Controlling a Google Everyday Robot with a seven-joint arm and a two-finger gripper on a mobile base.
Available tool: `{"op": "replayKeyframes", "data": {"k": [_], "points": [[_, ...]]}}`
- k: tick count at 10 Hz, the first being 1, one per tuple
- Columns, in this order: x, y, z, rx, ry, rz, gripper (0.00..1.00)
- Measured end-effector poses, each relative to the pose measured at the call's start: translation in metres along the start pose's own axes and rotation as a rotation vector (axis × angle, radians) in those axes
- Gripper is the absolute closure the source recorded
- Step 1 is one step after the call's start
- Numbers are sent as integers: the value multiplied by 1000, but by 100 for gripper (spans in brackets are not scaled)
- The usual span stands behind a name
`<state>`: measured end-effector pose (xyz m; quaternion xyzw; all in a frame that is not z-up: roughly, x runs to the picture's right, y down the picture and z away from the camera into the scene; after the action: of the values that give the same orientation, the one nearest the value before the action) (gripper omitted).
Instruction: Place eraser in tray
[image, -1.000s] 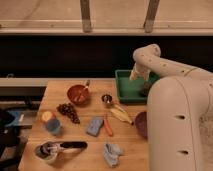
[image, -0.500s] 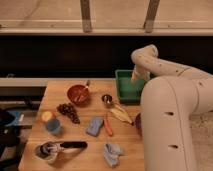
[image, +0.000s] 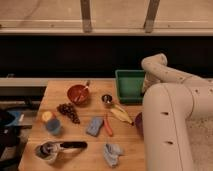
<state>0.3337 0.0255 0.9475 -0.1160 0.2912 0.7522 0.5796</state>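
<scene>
One wooden desk (image: 80, 162) carries the things. At its far right corner stands one green tray (image: 128, 86), and its floor looks bare green. One white arm (image: 172, 115) bends down to the tray's right wall. The hand (image: 145, 86) is there, just at this wall, mostly behind the arm; I cannot tell if it is wide or narrow. I also cannot tell where the eraser is.

The other things count as follows:
- one red bowl (image: 77, 94)
- one small metal cup (image: 106, 99)
- one banana (image: 120, 114)
- one bunch of grapes (image: 68, 111)
- one light blue pad (image: 94, 126)
- one orange stick (image: 108, 127)
- one crumpled blue cloth (image: 112, 152)
- one blue cup (image: 52, 125)
- one purple bowl (image: 138, 123), half hidden by the arm
- one black-handled tool (image: 60, 148)
</scene>
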Motion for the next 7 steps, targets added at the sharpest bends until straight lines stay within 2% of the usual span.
{"op": "replayKeyframes", "data": {"k": [2,3,7], "points": [[3,-5,14,-61,31,58,34],[3,-3,16,-80,36,67,34],[3,-2,15,-83,35,66,34]]}}
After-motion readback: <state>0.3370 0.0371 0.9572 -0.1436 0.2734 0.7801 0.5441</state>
